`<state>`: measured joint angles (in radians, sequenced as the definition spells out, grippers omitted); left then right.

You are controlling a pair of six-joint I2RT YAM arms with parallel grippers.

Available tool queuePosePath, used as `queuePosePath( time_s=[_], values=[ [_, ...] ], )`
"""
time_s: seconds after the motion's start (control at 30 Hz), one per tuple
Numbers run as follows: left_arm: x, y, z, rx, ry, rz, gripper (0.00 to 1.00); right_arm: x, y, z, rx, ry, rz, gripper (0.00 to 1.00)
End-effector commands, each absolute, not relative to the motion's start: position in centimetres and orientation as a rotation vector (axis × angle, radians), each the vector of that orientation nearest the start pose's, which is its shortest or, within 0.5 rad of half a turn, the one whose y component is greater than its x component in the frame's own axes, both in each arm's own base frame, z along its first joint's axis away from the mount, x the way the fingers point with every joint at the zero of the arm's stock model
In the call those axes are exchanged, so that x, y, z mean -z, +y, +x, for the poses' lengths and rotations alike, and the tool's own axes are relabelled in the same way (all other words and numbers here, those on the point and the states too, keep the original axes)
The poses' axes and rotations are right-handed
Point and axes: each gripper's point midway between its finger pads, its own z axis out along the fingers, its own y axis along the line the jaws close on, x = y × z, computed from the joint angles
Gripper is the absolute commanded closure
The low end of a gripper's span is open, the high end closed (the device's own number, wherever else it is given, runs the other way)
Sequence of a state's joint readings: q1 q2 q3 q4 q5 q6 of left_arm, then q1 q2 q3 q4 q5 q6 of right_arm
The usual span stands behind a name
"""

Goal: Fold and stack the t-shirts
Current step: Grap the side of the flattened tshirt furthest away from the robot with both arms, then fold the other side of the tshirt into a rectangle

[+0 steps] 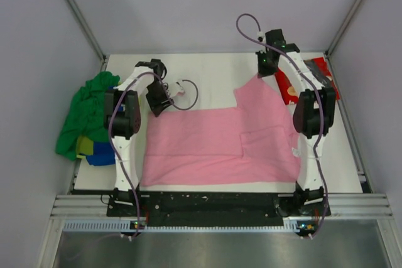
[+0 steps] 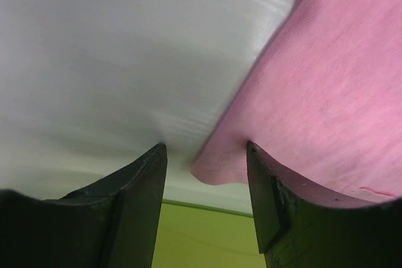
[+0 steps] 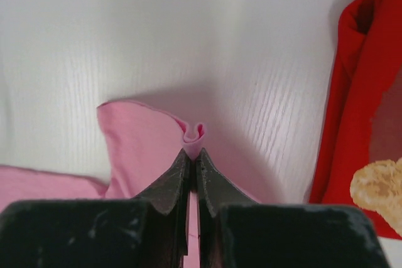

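The pink t-shirt [image 1: 213, 145] lies spread across the middle of the table. My right gripper [image 1: 264, 66] is shut on a pinched fold of its far right corner [image 3: 195, 135]; the fingertips [image 3: 179, 167] are closed together. My left gripper [image 1: 157, 101] is open at the shirt's far left corner, and that corner [image 2: 220, 164] lies between the spread fingers [image 2: 147, 174], untouched. The red printed t-shirt [image 1: 290, 86] lies folded at the far right, partly under the right arm, and shows in the right wrist view [image 3: 355, 92]. Green [image 1: 88, 111], blue [image 1: 100, 155] and yellow-green [image 1: 83, 145] shirts are piled at the left edge.
A small white object with a dark looped cable [image 1: 183, 90] is part of my left gripper. Grey walls close in the table on three sides. A yellow-green surface [image 2: 201, 236] shows low between the left fingers; I cannot tell what it is.
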<state>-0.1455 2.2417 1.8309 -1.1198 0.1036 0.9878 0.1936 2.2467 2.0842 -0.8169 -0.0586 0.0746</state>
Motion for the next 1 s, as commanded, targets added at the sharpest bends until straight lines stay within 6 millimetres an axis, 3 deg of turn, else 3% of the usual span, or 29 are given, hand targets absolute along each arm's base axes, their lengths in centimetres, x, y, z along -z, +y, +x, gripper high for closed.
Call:
queuePosePath(
  time_s=[0.0, 0.07, 0.13, 0.2, 0.23, 0.4, 0.6, 0.77, 0.97],
  values=[
    [-2.3, -3.8, 41.5, 0.104, 2.603, 1.661, 0.42, -17.0, 12.5, 50.6, -0.242, 2.454, -0.170, 1.00],
    [-1.6, -3.6, 40.9, 0.116, 2.618, 1.680, 0.43, -17.0, 12.2, 49.2, -0.241, 2.471, -0.161, 1.00],
    [-1.5, -3.9, 40.3, 0.152, 2.624, 1.691, 0.54, -17.4, 11.9, 48.1, -0.240, 2.471, -0.159, 1.00],
    [-2.1, -4.5, 39.7, 0.217, 2.614, 1.685, 0.80, -17.8, 11.9, 46.7, -0.255, 2.474, -0.162, 1.00],
    [-2.5, -4.7, 39.5, 0.234, 2.603, 1.683, 1.00, -18.1, 11.9, 46.0, -0.270, 2.473, -0.168, 1.00],
    [-4.9, -4.9, 39.0, 0.191, 2.543, 1.629, 1.00, -18.5, 11.8, 41.5, -0.322, 2.495, -0.182, 1.00],
    [-9.2, -4.4, 37.1, 0.051, 2.426, 1.536, 1.00, -19.1, 10.1, 34.3, -0.307, 2.536, -0.183, 1.00],
    [-10.7, -4.2, 32.9, 0.056, 2.370, 1.557, 1.00, -16.9, 8.8, 27.0, -0.308, 2.692, -0.111, 1.00],
    [-9.5, -4.7, 27.4, 0.170, 2.356, 1.645, 1.00, -14.2, 7.7, 20.9, -0.284, 2.826, 0.047, 1.00]
  ],
)
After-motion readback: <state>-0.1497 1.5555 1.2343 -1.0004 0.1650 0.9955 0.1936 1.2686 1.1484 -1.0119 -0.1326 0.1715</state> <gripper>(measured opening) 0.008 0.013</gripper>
